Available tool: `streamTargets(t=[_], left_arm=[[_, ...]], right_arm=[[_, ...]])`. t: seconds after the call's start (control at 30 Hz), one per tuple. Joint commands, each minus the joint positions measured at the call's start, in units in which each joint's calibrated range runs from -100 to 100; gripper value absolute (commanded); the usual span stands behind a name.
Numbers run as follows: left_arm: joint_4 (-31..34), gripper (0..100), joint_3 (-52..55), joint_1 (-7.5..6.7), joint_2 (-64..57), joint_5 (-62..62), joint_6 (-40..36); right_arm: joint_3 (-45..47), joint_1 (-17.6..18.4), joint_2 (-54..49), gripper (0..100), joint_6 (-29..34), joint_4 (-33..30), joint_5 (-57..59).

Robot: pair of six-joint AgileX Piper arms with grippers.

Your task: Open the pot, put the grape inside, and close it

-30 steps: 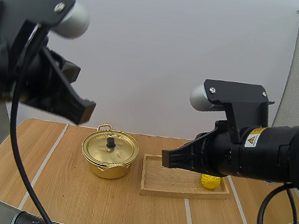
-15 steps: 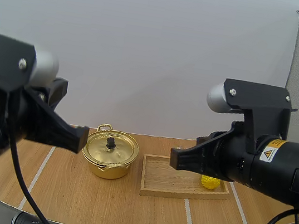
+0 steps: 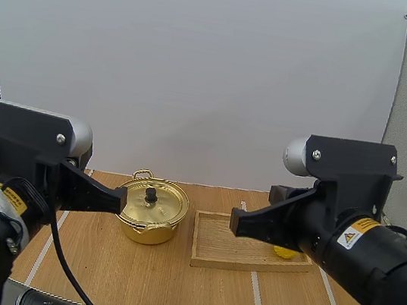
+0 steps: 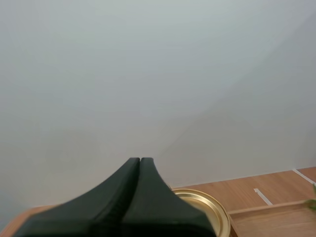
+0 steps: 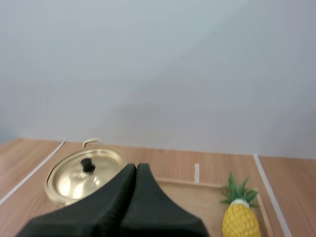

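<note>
- The left gripper (image 4: 140, 159) hovers in the air with its jaws pressed together into one dark wedge, and it holds nothing.
- Well ahead of those tips, below them and off to their right, sits the golden pot (image 3: 148, 222) on the table (image 3: 168, 285). Its lid (image 3: 152, 201) is on, and the gripper is still well short of the pot.
- Over to the right gripper (image 5: 136, 165): it is the same story, jaws closed flat against each other and empty, hanging in the air short of the wooden tray (image 3: 223, 254).
- Ahead of the right tips and off to their right side, the fruit stands upright in the tray. It is a small yellow pineapple (image 5: 239, 219), not a grape.
- The pot lies ahead of the right tips too, off to their left side, just beside the tray.
- The lid looks like thin polished metal, so probably light and slick across its dome. The black knob (image 5: 87, 164) at its centre is the obvious place to pinch, with a straight lift up.
- The pineapple looks like a light, firm toy with a bumpy skin that should grip well. The middle of its body is the place to take it. The green crown (image 5: 236, 190) would likely bend.
- Standing upright, it could tip over if one jaw touches it first.
- Both grippers must open before either can grasp.
</note>
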Motion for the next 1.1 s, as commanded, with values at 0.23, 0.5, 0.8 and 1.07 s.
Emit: streamTargets(t=[0.23,0.5,0.8,1.07], left_arm=[[0.7,0,20.7,0.18,-0.3,-38.3,-0.8],[0.5,0,24.7,0.18,-0.3,-46.1,-4.7],[0.1,0,33.7,0.18,-0.3,-58.9,-4.7],[0.2,0,33.7,0.18,-0.3,-42.4,-5.0]], right_arm=[[25.8,-0.2,0.2,0,-0.9,-2.6,-59.5],[30.5,-0.2,2.3,0,-0.9,-5.1,-59.9],[36.9,-0.2,2.3,0,-0.9,-5.1,-64.3],[39.7,-0.2,2.3,0,-0.9,-5.1,-61.7]])
